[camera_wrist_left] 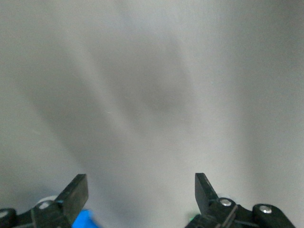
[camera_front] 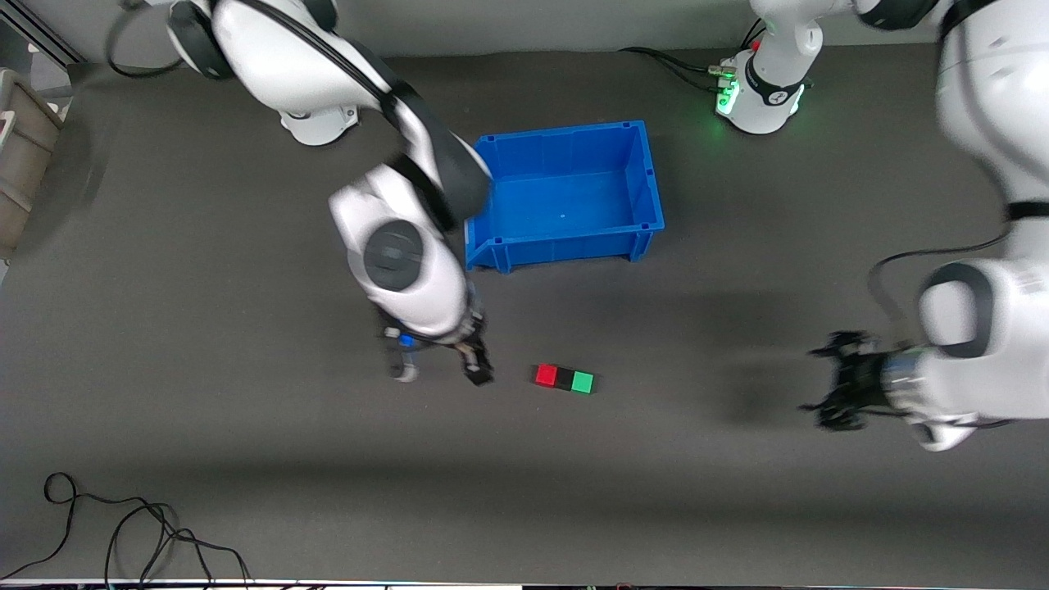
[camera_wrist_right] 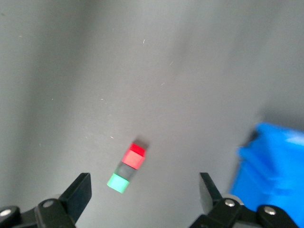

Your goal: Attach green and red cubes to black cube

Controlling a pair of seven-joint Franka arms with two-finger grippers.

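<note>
The red cube (camera_front: 546,375), black cube (camera_front: 565,378) and green cube (camera_front: 583,382) lie in one touching row on the grey mat, the black one in the middle. My right gripper (camera_front: 441,375) is open and empty, high over the mat beside the red end of the row. In the right wrist view the red cube (camera_wrist_right: 135,156), black cube (camera_wrist_right: 125,171) and green cube (camera_wrist_right: 118,182) show between the open right gripper's (camera_wrist_right: 145,194) fingers, well below them. My left gripper (camera_front: 824,381) is open and empty, toward the left arm's end of the table. The left wrist view shows the open left gripper (camera_wrist_left: 141,192) over bare mat.
An empty blue bin (camera_front: 565,246) stands farther from the front camera than the cubes, and its corner shows in the right wrist view (camera_wrist_right: 273,166). Black cables (camera_front: 123,533) lie near the front edge at the right arm's end. A grey box (camera_front: 20,156) sits at that end of the table.
</note>
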